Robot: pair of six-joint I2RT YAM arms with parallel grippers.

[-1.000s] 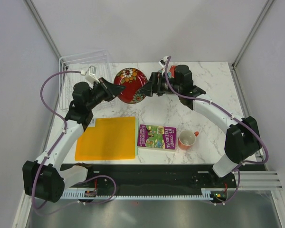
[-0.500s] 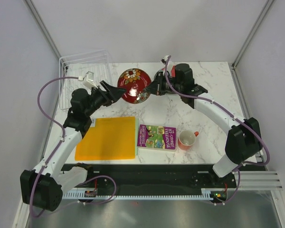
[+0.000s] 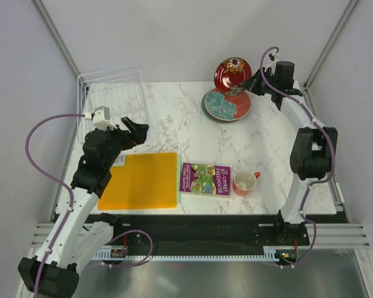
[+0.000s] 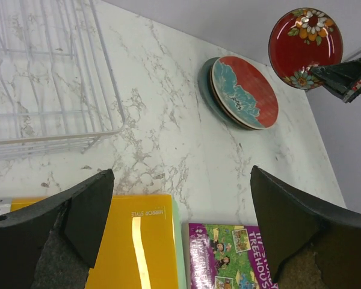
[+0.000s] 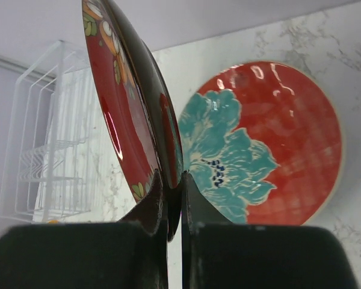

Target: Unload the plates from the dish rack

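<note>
My right gripper (image 3: pixel 246 85) is shut on the rim of a red plate (image 3: pixel 232 72) with flowers near its edge, held on edge in the air at the table's back right. In the right wrist view the fingers (image 5: pixel 149 201) pinch that red plate (image 5: pixel 126 114) at its lower edge. Just below and left of it lies a stack of plates (image 3: pixel 227 103), topped by a teal and red one (image 5: pixel 271 144). The dish rack (image 3: pixel 112 102) at the back left holds no plates. My left gripper (image 3: pixel 133 131) hangs open with nothing in it near the rack's front right corner.
An orange mat (image 3: pixel 140 180) lies at the front left, with a purple book (image 3: pixel 205 179) to its right and an orange-red mug (image 3: pixel 244 182) beyond that. The left wrist view shows the rack's wire edge (image 4: pixel 111 117) and bare marble (image 4: pixel 180 138) ahead.
The red plate passed from my left gripper to my right one. The right gripper shut on it and carried it to the back right. The left gripper opened and drew back to the left.
</note>
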